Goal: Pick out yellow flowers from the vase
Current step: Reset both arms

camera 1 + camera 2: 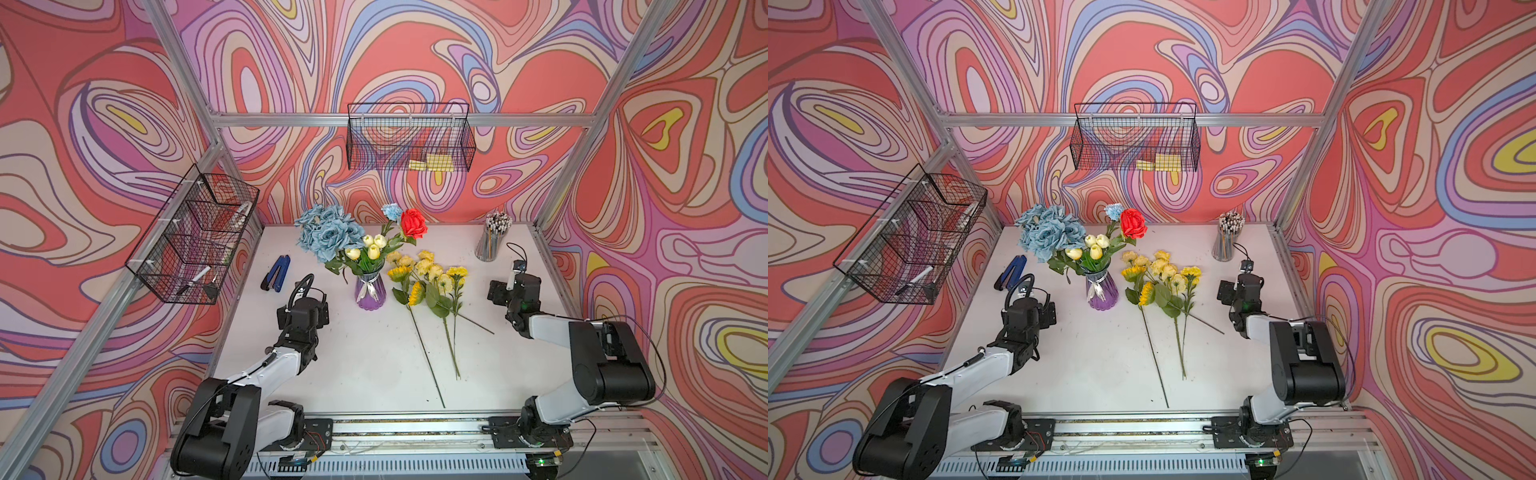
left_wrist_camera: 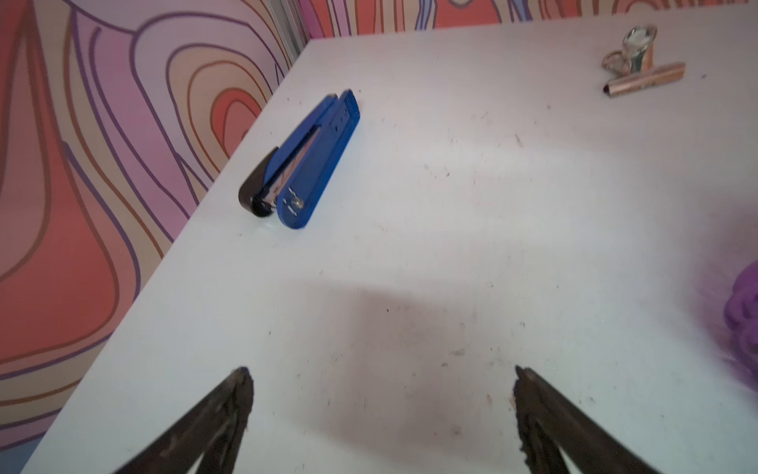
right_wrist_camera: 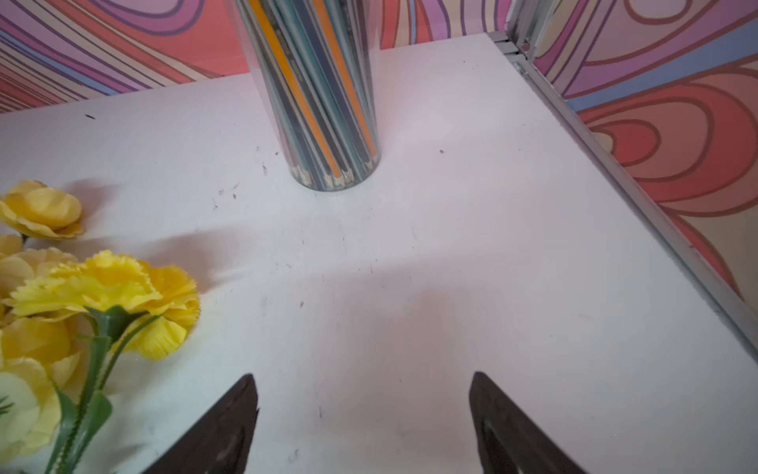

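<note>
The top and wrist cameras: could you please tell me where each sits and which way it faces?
Both top views: high above the front, looking down and back over the table, vase and yellow flowers; left arm and right arm show.
Left wrist: low, facing the blue stapler; open left tool shows.
Right wrist: low, facing the cup of pencils; open right tool shows.
Shared: right wrist and top views both show the yellow carnation.

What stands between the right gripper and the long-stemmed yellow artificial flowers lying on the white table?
Nothing visible does. Only bare white table lies between the open right gripper and the long-stemmed yellow artificial flowers; the clear cup of pencils stands farther back, off that path.
</note>
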Controlling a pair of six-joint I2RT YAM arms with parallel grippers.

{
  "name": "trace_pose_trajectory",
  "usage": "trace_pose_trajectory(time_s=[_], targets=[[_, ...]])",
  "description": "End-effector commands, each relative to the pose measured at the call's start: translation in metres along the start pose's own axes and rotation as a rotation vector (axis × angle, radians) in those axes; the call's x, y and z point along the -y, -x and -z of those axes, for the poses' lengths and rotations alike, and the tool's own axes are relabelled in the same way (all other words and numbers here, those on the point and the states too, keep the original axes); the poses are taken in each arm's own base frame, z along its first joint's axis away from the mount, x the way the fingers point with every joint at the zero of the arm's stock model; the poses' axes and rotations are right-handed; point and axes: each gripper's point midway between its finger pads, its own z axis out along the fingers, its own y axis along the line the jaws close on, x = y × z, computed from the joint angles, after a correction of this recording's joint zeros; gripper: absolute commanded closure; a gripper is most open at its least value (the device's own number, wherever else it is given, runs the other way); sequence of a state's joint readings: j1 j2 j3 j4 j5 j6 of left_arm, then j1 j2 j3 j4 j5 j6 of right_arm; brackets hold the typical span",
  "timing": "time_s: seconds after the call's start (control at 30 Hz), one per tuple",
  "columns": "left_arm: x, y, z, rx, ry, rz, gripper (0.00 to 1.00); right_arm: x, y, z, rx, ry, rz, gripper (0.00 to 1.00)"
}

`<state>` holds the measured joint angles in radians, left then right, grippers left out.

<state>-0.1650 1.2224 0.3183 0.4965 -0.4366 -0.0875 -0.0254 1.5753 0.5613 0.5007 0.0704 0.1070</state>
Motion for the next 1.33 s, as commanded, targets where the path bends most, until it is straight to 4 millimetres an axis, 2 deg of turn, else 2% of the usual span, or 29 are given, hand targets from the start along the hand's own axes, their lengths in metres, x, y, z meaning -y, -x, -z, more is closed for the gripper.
trace_pose_trajectory(time_s=[0.0, 0.03, 0.13, 0.2, 0.3, 0.37, 0.4, 0.43, 0.57, 0.73, 0.83, 1.3], targets=[[-0.014, 0.034, -0.008, 0.194, 0.03, 0.072, 0.0, -0.004, 0.032, 0.004, 0.154, 0.036, 0.013, 0.16], [-0.016, 0.036, -0.01, 0.204, 0.038, 0.082, 0.0, -0.002, 0.032, 0.003, 0.159, 0.034, 0.006, 0.16], [-0.011, 0.024, -0.03, 0.159, -0.029, 0.122, 0.0, 0.001, 0.03, -0.005, 0.159, 0.078, -0.024, 0.16], [0.006, 0.021, -0.037, 0.145, -0.117, 0.083, 0.02, -0.003, 0.028, -0.011, 0.131, 0.107, -0.005, 0.17], [0.014, 0.019, -0.046, 0.149, -0.144, 0.06, 0.0, -0.004, 0.028, -0.003, 0.178, 0.113, 0.003, 0.18], [0.015, 0.015, -0.046, 0.096, -0.151, 0.059, 0.0, -0.001, 0.021, 0.005, 0.236, 0.075, 0.008, 0.16], [0.017, 0.017, -0.048, 0.117, -0.154, 0.05, 0.0, 0.001, 0.02, 0.007, 0.282, 0.072, 0.001, 0.04], [0.018, 0.018, -0.049, 0.116, -0.162, 0.044, 0.0, 0.002, 0.019, 0.007, 0.287, 0.055, 0.0, 0.02], [0.02, 0.016, -0.049, 0.104, -0.172, 0.037, 0.0, -0.011, 0.017, -0.002, 0.228, 0.035, 0.066, 0.02], [0.022, 0.017, -0.049, 0.095, -0.181, 0.035, 0.0, -0.011, 0.017, -0.003, 0.225, 0.03, 0.067, 0.02], [0.03, 0.017, -0.048, 0.098, -0.225, 0.012, 0.0, -0.012, 0.017, -0.003, 0.226, 0.032, 0.067, 0.02], [0.03, 0.016, -0.048, 0.096, -0.227, 0.012, 0.0, -0.013, 0.017, -0.004, 0.223, 0.036, 0.069, 0.02]])
